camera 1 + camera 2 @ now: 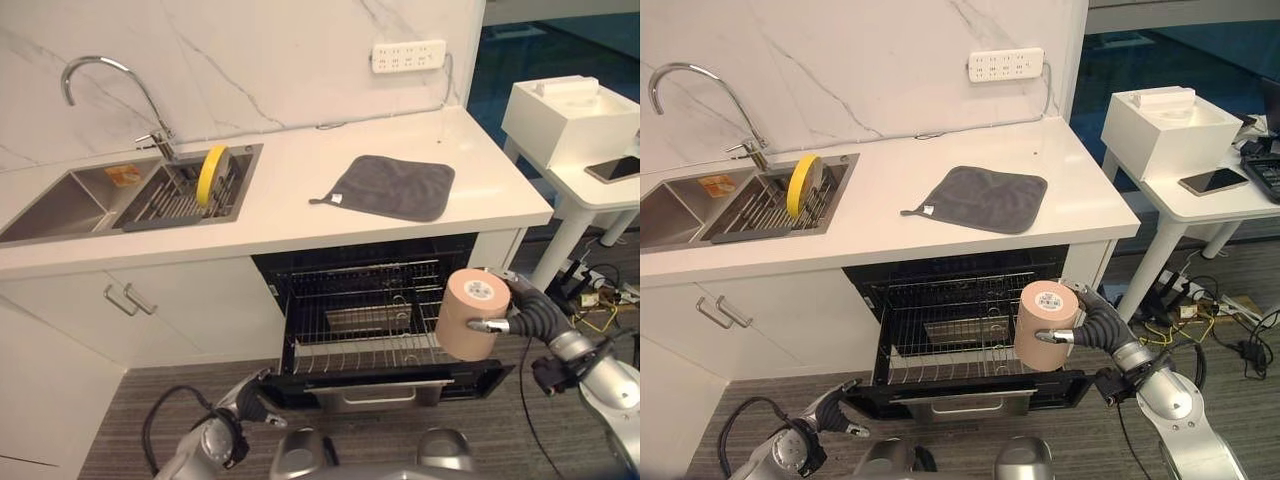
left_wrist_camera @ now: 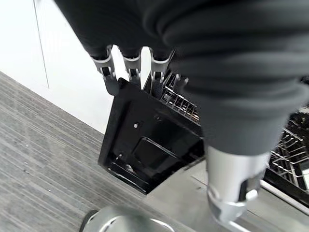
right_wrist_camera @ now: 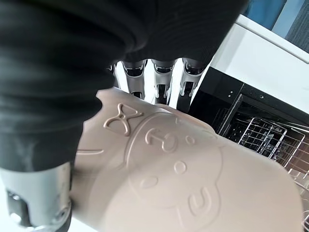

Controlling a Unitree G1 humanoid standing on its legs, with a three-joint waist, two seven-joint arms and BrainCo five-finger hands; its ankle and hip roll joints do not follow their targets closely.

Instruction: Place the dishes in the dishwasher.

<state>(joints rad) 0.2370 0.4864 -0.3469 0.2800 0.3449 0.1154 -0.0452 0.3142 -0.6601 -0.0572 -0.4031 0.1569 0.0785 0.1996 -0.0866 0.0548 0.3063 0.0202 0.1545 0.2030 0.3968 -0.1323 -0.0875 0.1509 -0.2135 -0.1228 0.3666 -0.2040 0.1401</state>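
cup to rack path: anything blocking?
Nothing visible. The right hand holds the pink cup just right of the pulled-out dishwasher rack, whose wire top is open. The left hand rests at the open door's left corner.

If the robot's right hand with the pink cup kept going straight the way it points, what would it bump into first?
Probably the wire rack of the open dishwasher. The right hand grips the pink cylindrical cup and points left over the rack's right side. How high the cup hangs above it is hard to judge.

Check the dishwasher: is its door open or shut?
Open. The dishwasher door hangs down and the wire rack shows, pulled partway out.
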